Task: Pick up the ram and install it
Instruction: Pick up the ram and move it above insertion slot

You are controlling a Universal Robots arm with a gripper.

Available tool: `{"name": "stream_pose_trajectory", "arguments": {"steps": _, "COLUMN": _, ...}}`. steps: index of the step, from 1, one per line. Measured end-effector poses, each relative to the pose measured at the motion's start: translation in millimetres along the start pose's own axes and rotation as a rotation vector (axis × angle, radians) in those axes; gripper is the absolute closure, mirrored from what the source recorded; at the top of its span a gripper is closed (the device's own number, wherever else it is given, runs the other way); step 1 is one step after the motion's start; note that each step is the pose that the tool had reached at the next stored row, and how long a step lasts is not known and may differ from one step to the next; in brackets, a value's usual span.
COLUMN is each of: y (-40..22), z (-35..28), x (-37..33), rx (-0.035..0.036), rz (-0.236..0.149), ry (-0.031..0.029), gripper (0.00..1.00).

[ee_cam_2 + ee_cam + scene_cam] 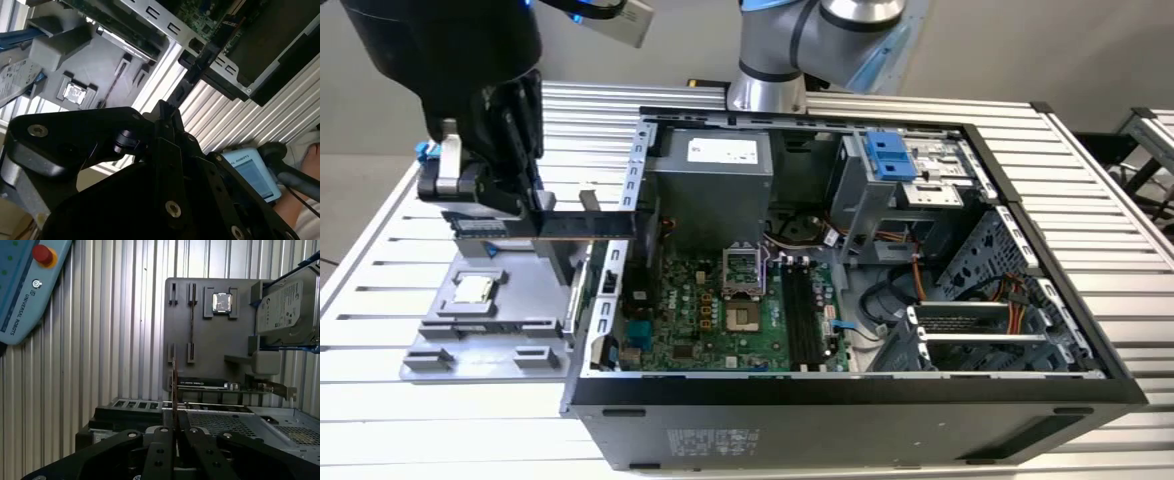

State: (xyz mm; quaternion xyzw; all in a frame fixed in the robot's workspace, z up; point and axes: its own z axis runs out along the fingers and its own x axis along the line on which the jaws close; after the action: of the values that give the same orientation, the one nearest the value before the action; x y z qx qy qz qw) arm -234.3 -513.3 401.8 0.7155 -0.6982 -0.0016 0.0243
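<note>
In the first wrist view we see the gripper (174, 431) clenched on the ram (174, 390), a thin stick seen edge-on that pokes out past its fingertips. Beyond it lies a grey moulded tray (220, 350), bearing a square silver chip (222, 302) and a labelled hard drive (285, 305).

Place: probably a robotics lab or test cell.
Bench: ribbed aluminium table (440, 420) – an open desktop computer case (854, 410) lies on it.
Fixture: grey moulded parts tray (480, 340) beside the case.
Controls: teach pendant (25, 290) with a red stop button (42, 254) – held by a person.
</note>
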Motion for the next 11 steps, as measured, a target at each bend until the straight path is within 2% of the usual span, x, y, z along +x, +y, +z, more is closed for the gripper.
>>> {"name": "stream_pose_trajectory", "arguments": {"steps": 11, "y": -30.0, "z": 0.6, "x": -0.1, "rx": -0.0002, "rz": 0.020, "ry": -0.0001, "gripper": 1.00}}
